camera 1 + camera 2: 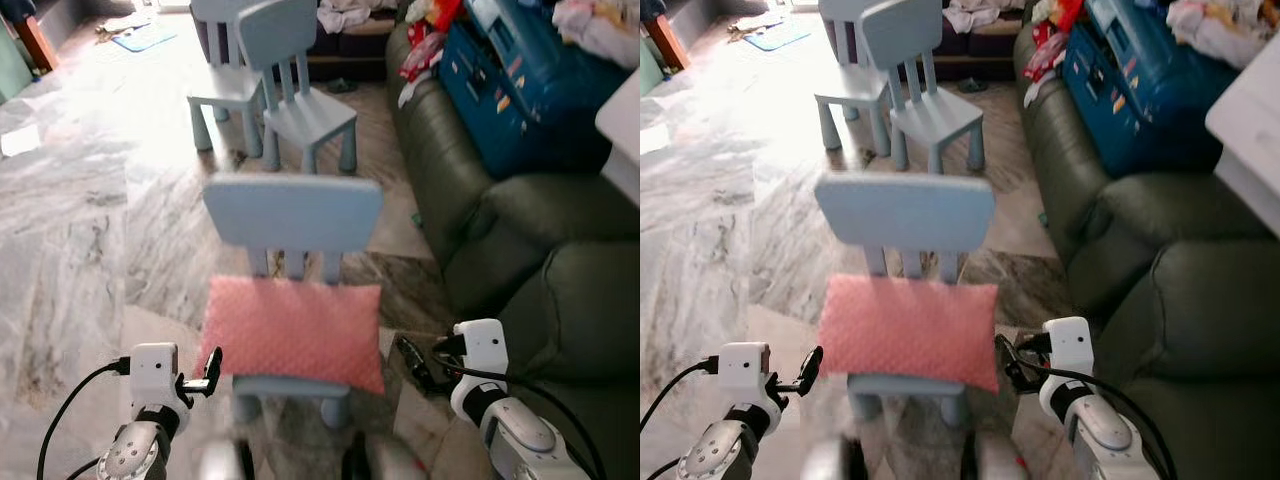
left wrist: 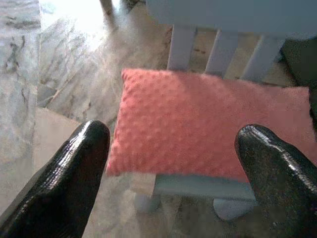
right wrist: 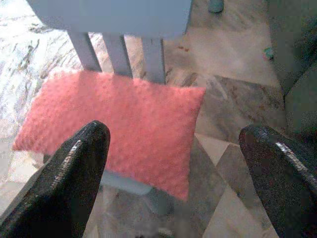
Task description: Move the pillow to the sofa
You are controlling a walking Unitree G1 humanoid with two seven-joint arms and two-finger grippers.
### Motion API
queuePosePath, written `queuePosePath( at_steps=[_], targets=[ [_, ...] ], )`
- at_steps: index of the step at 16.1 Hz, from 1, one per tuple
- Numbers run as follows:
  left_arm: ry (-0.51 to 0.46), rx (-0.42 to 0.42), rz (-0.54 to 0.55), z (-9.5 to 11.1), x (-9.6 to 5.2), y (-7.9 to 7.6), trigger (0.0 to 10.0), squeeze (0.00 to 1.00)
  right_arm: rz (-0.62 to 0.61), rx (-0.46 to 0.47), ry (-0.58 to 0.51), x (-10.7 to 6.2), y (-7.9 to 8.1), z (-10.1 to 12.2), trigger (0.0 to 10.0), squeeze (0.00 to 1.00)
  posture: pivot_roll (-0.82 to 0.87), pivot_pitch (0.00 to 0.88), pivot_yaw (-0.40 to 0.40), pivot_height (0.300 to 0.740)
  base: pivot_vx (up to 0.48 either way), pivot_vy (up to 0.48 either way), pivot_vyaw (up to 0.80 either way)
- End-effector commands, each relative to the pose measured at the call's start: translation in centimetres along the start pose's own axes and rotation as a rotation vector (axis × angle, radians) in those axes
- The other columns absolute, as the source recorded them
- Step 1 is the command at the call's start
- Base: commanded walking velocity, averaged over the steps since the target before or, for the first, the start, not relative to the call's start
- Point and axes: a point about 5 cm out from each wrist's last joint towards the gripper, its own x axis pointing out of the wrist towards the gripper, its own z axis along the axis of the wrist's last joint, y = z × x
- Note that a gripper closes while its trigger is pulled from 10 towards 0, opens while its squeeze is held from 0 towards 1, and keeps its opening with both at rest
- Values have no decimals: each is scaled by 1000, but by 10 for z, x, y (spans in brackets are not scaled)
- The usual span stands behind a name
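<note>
So the pink pillow is lying flat on the small blue chair, centre of frame. Left claw and right claw sit either side, both spread wide and empty, probably lined up to pinch both ends. Sofa waits right.

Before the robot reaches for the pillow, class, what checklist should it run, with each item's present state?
1. Pillow lying flat on the blue chair seat: ok.
2. Left hand open, beside the pillow, not touching: ok.
3. Right hand open, on the pillow's other side: ok.
4. Nothing lying on the pillow: ok.
5. Free spot on the sofa cushion at the robot's right: ok.
6. Pillow's weight: cannot tell.
</note>
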Motion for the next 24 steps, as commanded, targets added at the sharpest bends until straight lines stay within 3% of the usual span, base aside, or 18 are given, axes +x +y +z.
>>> queuePosePath(
  at_steps=[1, 20, 24],
  targets=[
    [17, 4, 11, -3, -2, 1, 10000, 0, 12, 5, 9, -1, 2, -1, 10000, 0, -120, 183, -11, 590, 0, 0, 0],
    [2, 15, 57, 0, -1, 3, 10000, 0, 34, -4, 6, 4, 4, 0, 10000, 0, -113, 187, -14, 366, 0, 0, 0],
    [-78, 80, 119, 17, 3, 9, 10000, 0, 32, -7, -9, 5, 4, 3, 10000, 0, -113, 189, -16, 344, 0, 0, 0]
  ],
)
